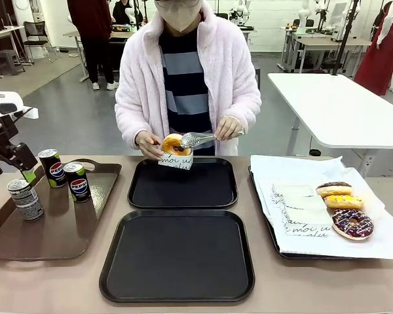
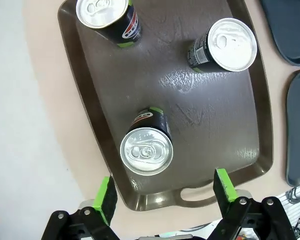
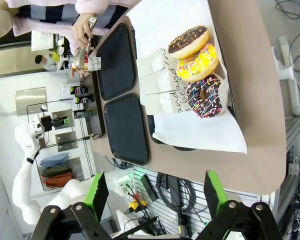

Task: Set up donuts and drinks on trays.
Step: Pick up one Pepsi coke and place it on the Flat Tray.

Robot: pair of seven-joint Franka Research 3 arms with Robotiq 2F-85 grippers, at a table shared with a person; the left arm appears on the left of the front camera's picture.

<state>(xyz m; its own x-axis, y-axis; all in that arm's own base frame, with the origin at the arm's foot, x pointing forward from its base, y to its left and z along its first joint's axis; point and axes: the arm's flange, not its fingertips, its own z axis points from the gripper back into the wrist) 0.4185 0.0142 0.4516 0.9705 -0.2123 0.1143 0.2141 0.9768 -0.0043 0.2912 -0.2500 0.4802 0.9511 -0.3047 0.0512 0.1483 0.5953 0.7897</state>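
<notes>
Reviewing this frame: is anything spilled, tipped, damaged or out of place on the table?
Nothing is tipped: the three black soda cans stand upright on the glossy brown handled tray. Only oddity: a shiny, wet-looking patch on that tray's floor between the cans; liquid or scuffing, I cannot tell.

Grey floor (image 1: 65, 124), white table (image 1: 340, 104) at right, perhaps a dark chair (image 1: 36, 33) by far white wall (image 1: 52, 16).

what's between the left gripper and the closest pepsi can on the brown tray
Nothing visible. The left gripper hangs open above the brown tray, and the closest Pepsi can stands upright ahead of its fingers with bare tray around it. The other two cans stand farther off.
</notes>
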